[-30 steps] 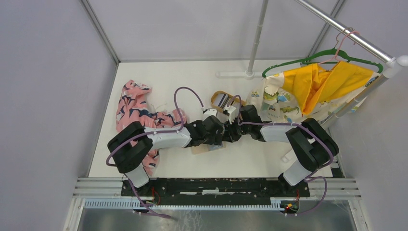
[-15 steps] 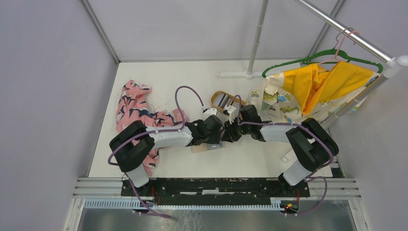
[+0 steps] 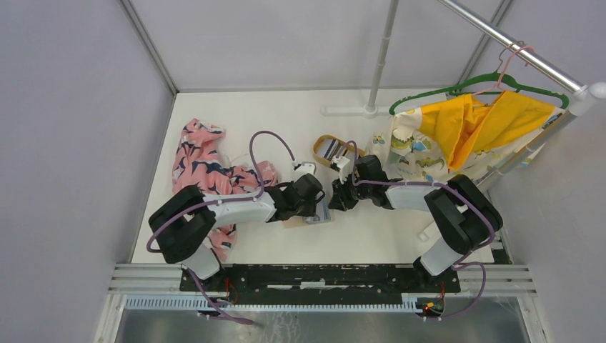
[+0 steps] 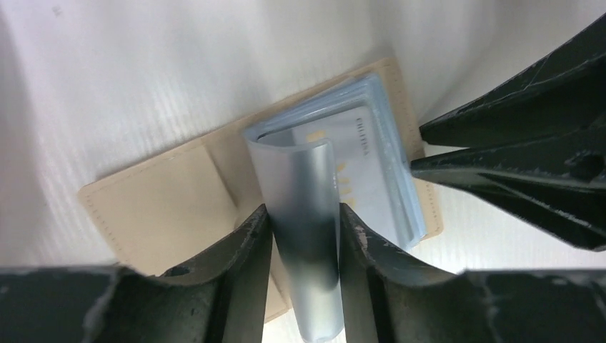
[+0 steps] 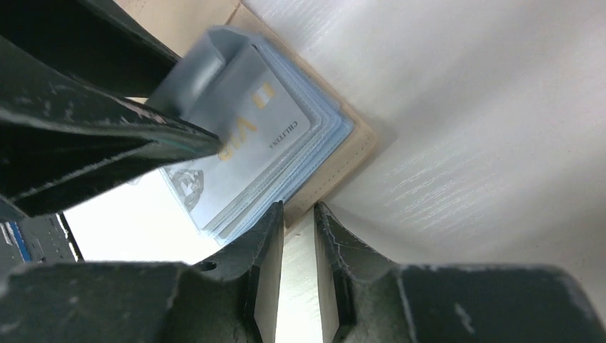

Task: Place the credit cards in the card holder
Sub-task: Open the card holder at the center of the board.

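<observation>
The card holder (image 4: 157, 207), a tan wallet with grey-blue sleeves, lies open on the white table; it shows in the top view (image 3: 293, 222) between both grippers. My left gripper (image 4: 304, 211) is closing on one curled grey-blue sleeve (image 4: 300, 171) raised off the stack. A pale credit card (image 4: 361, 153) with gold print sits in the sleeve below and also shows in the right wrist view (image 5: 250, 136). My right gripper (image 5: 298, 207) is nearly shut, a narrow gap between its fingers, tips at the wallet's tan edge (image 5: 350, 153). More cards lie in the tray.
An oval wooden-rimmed tray (image 3: 319, 143) with dark and pale cards stands just behind the grippers. A pink patterned cloth (image 3: 204, 161) lies at the left. A rack with a yellow garment (image 3: 486, 121) on a green hanger stands at the right. A post base (image 3: 371, 108) is at the back.
My left arm has drawn back slightly to the left, uncovering more of the wallet. The right arm has barely moved.
</observation>
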